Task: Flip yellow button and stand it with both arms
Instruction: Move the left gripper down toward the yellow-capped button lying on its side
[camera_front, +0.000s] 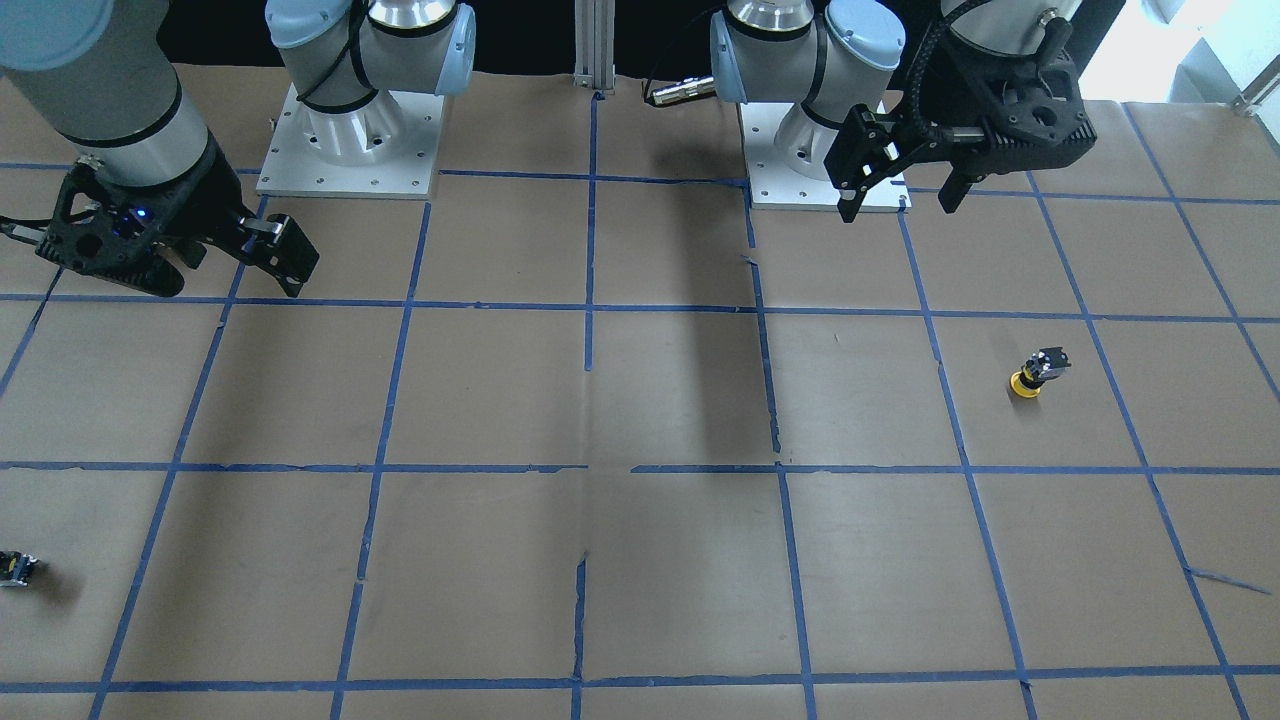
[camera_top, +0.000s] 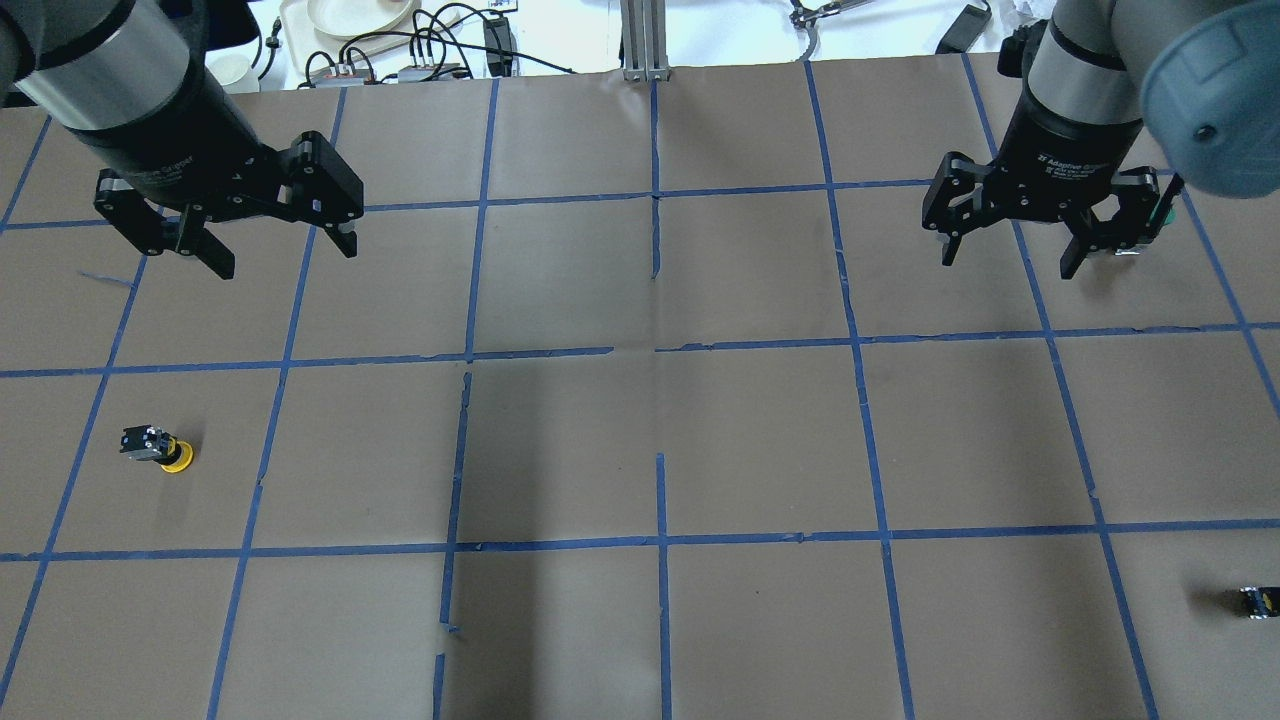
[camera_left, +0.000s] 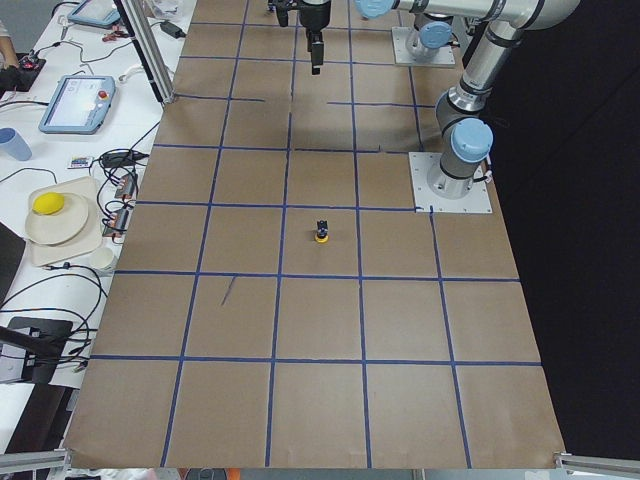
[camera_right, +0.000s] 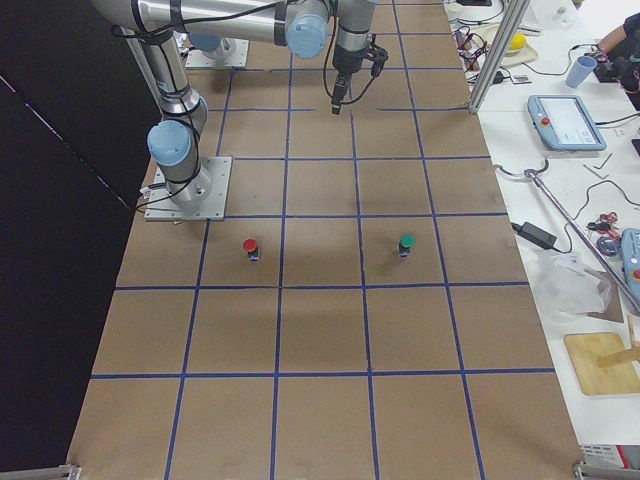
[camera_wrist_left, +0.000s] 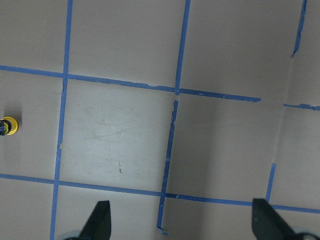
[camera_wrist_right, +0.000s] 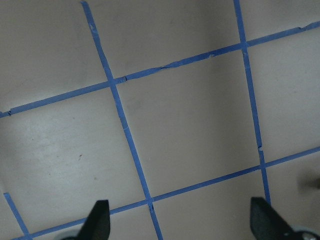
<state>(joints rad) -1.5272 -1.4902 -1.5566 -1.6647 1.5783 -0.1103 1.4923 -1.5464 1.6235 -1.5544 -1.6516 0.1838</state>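
Note:
The yellow button (camera_front: 1035, 373) rests on the brown paper, seemingly cap down with its black-and-grey body on top. It also shows in the overhead view (camera_top: 158, 448), the exterior left view (camera_left: 321, 232) and at the left edge of the left wrist view (camera_wrist_left: 7, 126). My left gripper (camera_top: 284, 258) is open and empty. It hangs well above the table, behind and to the right of the button, and it shows in the front-facing view (camera_front: 898, 210). My right gripper (camera_top: 1006, 265) is open and empty, far across the table, and it also shows in the front-facing view (camera_front: 240, 268).
A red-capped button lies near the table's right front edge. The exterior right view shows the red-capped button (camera_right: 250, 247) and a green-capped button (camera_right: 406, 243). Blue tape lines grid the paper. Cables, plates and tablets (camera_left: 80, 103) sit beyond the far edge.

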